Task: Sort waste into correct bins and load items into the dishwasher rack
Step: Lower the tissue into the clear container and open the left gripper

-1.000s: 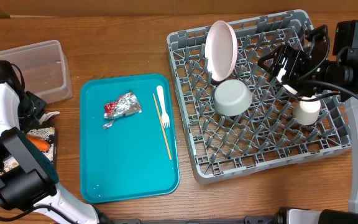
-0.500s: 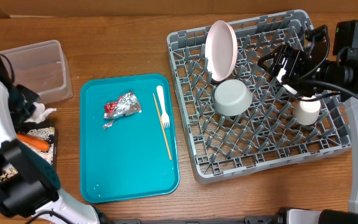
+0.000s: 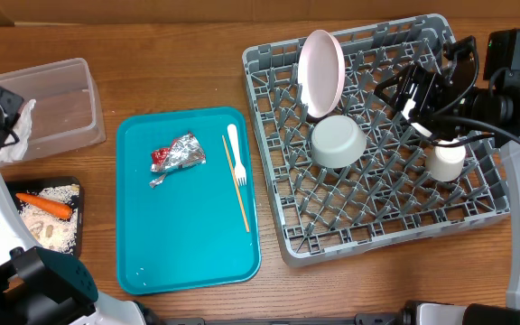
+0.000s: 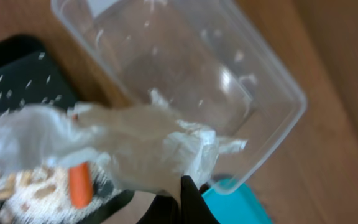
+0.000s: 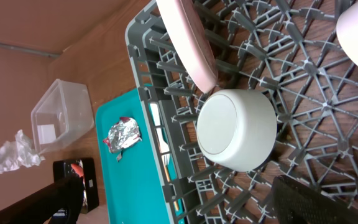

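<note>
My left gripper (image 3: 5, 126) is shut on the crumpled white napkin (image 3: 16, 135) and holds it above the near edge of the clear tub (image 3: 57, 99). The left wrist view shows the napkin (image 4: 123, 146) over the tub (image 4: 197, 74), above my fingers (image 4: 182, 199). The black tray (image 3: 70, 239) holds the carrot (image 3: 45, 206) and rice-like scraps (image 3: 43, 226). The foil wrapper (image 3: 177, 155), white fork (image 3: 235, 153) and wooden stick (image 3: 238, 194) lie on the teal tray (image 3: 188, 244). My right gripper (image 3: 431, 90) is open and empty above the dishwasher rack (image 3: 477, 203).
The rack holds the pink plate (image 3: 321, 72) standing on edge, an upturned grey bowl (image 3: 337, 142) and a white cup (image 3: 445, 161). The right wrist view shows the bowl (image 5: 236, 129), the plate (image 5: 188, 43) and the wrapper (image 5: 123, 134). Bare wooden table surrounds everything.
My left gripper has risen from beside the black tray and carried the napkin back toward the clear tub. The right arm has not moved.
</note>
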Robot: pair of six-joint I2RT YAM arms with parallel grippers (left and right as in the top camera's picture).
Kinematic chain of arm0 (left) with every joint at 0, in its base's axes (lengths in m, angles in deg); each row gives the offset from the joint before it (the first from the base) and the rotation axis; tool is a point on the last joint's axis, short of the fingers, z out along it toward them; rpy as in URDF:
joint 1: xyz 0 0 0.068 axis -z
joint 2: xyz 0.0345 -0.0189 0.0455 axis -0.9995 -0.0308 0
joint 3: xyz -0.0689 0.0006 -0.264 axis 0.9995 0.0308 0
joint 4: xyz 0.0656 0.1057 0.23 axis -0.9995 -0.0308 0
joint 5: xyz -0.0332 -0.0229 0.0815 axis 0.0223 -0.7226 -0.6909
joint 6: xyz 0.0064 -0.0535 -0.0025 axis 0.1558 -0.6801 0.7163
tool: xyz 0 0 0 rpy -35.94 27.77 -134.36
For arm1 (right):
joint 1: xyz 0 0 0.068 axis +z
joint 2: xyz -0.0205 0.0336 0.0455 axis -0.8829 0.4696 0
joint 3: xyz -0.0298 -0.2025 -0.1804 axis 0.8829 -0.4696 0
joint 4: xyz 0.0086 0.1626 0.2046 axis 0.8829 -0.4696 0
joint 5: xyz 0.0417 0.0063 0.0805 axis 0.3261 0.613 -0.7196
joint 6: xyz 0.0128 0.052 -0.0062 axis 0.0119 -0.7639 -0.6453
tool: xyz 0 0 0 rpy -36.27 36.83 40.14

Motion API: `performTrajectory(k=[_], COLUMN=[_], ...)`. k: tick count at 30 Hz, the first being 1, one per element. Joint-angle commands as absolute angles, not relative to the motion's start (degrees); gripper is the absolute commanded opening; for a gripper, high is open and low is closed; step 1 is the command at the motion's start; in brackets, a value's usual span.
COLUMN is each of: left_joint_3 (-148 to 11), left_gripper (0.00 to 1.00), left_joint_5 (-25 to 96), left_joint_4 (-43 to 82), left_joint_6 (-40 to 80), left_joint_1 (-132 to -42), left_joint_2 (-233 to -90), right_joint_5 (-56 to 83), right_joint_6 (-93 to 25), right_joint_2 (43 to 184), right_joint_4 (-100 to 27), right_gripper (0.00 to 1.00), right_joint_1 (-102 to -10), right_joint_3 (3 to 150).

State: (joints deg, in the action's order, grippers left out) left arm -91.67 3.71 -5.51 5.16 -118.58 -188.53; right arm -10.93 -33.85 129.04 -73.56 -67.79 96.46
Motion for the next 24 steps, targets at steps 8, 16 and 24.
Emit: performTrajectory(k=[8, 16, 24], left_joint_3=[-92.82, -94.49, -103.8], left_gripper=[0.08, 0.47, 0.97], left_joint_5=[-3.61, -4.29, 8.98], left_joint_4=[6.64, 10.66, -0.68], left_joint_6=[6.42, 11.87, 11.78], left_joint_1=[-118.6, -119.02, -118.41], left_joint_2=[-197.55, -200.18, -198.45], right_joint_5=[-10.71, -10.71, -10.71], right_joint_6=[-33.44, -33.46, -33.46], right_joint_2=[128.85, 128.85, 128.85], right_joint_4=[-73.3, -73.3, -73.3], right_gripper=[1.0, 1.0, 1.0], right_joint_1=[-67.68, -67.68, -67.68], right_joint_3=[96.74, 96.74, 96.74])
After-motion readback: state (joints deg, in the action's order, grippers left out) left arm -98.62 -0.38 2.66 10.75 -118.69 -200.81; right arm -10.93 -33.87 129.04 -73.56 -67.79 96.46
